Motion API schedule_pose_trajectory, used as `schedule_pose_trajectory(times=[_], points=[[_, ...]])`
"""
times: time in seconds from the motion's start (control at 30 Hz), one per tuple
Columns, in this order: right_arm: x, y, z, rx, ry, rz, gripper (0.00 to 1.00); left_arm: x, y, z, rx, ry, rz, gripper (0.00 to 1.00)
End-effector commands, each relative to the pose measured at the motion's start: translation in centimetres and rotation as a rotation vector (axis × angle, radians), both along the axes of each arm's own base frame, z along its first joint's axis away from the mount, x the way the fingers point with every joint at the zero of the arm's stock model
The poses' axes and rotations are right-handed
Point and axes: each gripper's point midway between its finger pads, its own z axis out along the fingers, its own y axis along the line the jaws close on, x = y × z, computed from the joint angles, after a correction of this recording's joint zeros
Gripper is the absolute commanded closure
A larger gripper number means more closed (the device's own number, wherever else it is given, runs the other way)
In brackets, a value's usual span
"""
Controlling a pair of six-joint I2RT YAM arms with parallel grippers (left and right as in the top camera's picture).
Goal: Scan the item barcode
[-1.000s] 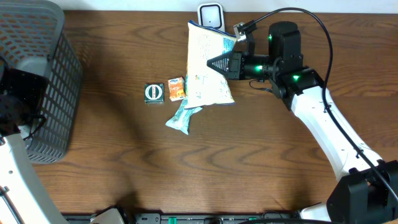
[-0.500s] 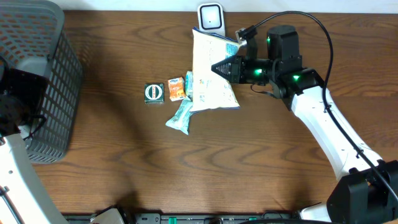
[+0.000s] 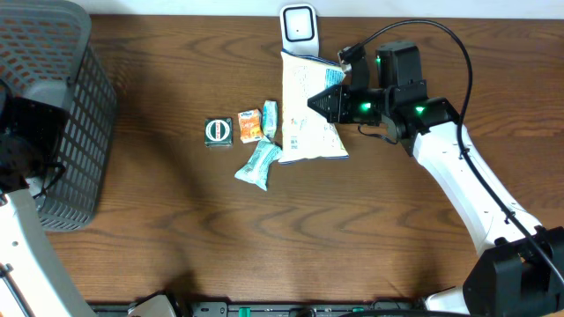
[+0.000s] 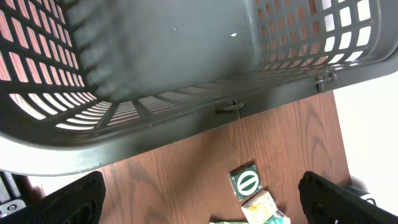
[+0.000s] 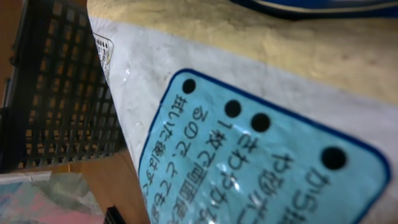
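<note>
right gripper [image 3: 324, 103]: pinching wipes bag [image 3: 304, 132] | scanner [image 3: 298, 24]: at bag's 12 o'clock | left gripper [image 4: 202, 202]: spread wide, beside basket [image 4: 155, 74]

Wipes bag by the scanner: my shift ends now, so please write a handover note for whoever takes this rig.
Right tool: shut on the wipes bag, gripping its right edge, just in front of the scanner.
Left tool: open, empty, by the basket.
Done: bag grasped and at the scanner.
Left: present its barcode; whether it scanned cannot be told. Small packets wait mid-table.
</note>
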Motion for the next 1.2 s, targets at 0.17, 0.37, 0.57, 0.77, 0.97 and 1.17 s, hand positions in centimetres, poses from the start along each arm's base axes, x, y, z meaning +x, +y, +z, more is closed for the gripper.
schedule_pose_trajectory(times=[0.17, 0.37, 0.57, 0.77, 0.97, 1.17], points=[[0.2, -0.3, 2.1, -0.008, -0.075, 0.006, 0.99, -0.1, 0.2, 0.1, 0.004, 0.002, 0.008, 0.02], [0.4, -0.8, 1.4, -0.042, -0.064, -0.025, 0.99, -0.1, 0.2, 0.1, 0.004, 0.002, 0.008, 0.02], [0.7, -1.3, 1.0, -0.072, -0.060, -0.052, 0.99, -0.1, 0.2, 0.1, 0.004, 0.002, 0.008, 0.02], [0.6, -1.8, 0.4, -0.105, -0.053, -0.063, 0.99, -0.1, 0.2, 0.1, 0.003, 0.002, 0.008, 0.02], [0.7, -1.9, 0.3, -0.115, -0.058, -0.064, 0.99, -0.1, 0.2, 0.1, 0.003, 0.002, 0.008, 0.03], [1.8, -5.4, -2.0, -0.307, -0.043, -0.218, 0.98, -0.1, 0.2, 0.1, 0.004, 0.002, 0.008, 0.02]])
